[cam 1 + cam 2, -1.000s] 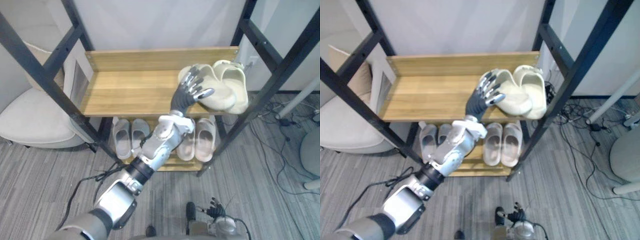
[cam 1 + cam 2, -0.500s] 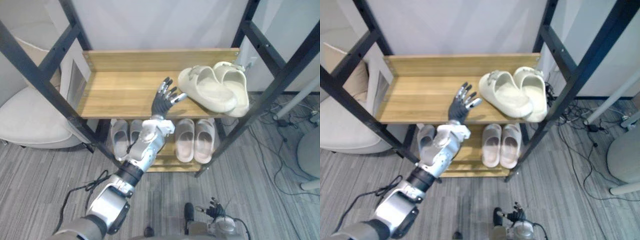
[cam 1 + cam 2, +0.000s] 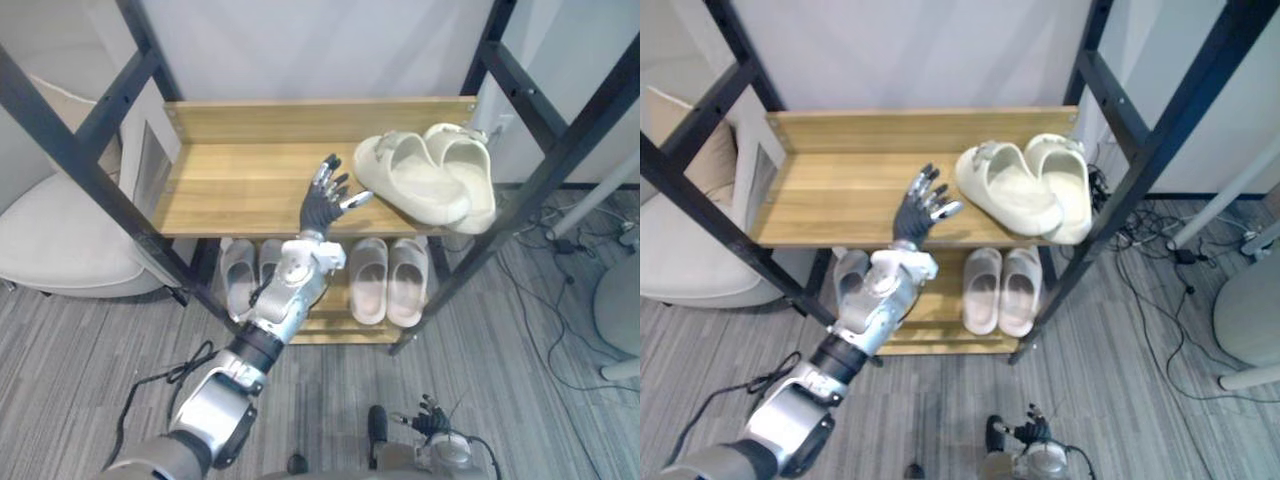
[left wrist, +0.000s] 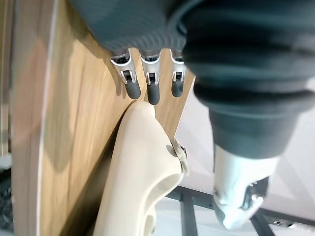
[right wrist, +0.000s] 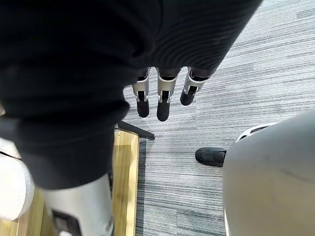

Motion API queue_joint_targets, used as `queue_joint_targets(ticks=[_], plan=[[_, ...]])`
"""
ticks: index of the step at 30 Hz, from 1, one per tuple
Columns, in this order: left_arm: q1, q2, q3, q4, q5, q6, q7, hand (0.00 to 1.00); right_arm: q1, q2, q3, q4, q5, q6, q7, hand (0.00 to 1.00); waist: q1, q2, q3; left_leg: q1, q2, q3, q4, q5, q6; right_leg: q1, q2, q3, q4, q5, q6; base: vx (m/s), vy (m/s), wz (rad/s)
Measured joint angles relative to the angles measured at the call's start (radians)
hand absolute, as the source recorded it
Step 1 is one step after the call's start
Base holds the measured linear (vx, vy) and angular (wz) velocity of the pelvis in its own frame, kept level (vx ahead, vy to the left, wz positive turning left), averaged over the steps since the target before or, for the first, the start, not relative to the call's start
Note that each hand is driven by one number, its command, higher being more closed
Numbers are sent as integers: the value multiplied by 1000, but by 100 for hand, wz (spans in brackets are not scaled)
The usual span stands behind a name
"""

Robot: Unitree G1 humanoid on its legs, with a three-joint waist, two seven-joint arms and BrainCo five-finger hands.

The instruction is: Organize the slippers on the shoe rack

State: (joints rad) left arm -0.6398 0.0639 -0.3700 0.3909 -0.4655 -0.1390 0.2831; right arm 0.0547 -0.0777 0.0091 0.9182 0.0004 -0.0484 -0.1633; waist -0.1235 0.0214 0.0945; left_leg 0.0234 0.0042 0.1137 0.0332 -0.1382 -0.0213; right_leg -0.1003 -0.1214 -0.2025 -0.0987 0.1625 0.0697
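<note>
A pair of cream slippers [image 3: 412,182] lies on the right end of the rack's top wooden shelf [image 3: 240,170], the right one [image 3: 465,170] partly overhanging the front edge. My left hand [image 3: 328,196] hovers just left of the pair, open, its fingers [image 4: 147,88] straight and close to the nearer slipper's edge [image 4: 140,162] without holding it. On the lower shelf stand a grey pair [image 3: 256,274] and a pale pink pair [image 3: 390,280]. My right hand [image 3: 430,414] hangs low over the floor, open, its fingers [image 5: 162,105] straight.
Black slanted frame posts [image 3: 85,165] flank the rack on both sides. A white chair [image 3: 60,235] stands to the left. Cables [image 3: 560,230] lie on the grey floor to the right. The left half of the top shelf is bare wood.
A second ago my left hand rested against the cream slippers; it has since drawn back to the left and stands apart from them. The slippers stay on the shelf.
</note>
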Motion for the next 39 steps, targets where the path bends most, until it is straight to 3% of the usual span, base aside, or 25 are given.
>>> queue_joint_targets(ticks=[4, 11, 27, 39], plan=[[-30, 1, 3, 33, 61, 4, 17, 0, 0, 1, -3, 1, 0, -1, 0, 0, -3, 0, 0, 2, -1, -11, 2, 0, 0, 8, -2, -8, 0, 0, 0, 12, 2, 8], [-232, 40, 29, 185, 202, 42, 29, 0, 2, 4, -11, -1, 1, -11, 9, 0, -8, 0, 1, 0, -4, -7, 5, 1, 0, 7, -7, 2, 0, 0, 0, -3, 1, -1], [-457, 17, -1, 313, 445, 106, 40, 0, 33, 30, -86, -46, 9, -22, 27, 0, -6, 12, 1, -28, -25, 35, 9, 9, 5, -41, -22, 59, 1, 16, 8, -7, 6, -7], [-506, -21, 24, 369, 523, 126, 43, 0, 76, 36, -126, -119, 42, -25, 28, 0, -2, 40, -2, -51, -22, 67, 7, 9, 5, -78, -21, 80, 7, 24, 5, 10, -5, -6]])
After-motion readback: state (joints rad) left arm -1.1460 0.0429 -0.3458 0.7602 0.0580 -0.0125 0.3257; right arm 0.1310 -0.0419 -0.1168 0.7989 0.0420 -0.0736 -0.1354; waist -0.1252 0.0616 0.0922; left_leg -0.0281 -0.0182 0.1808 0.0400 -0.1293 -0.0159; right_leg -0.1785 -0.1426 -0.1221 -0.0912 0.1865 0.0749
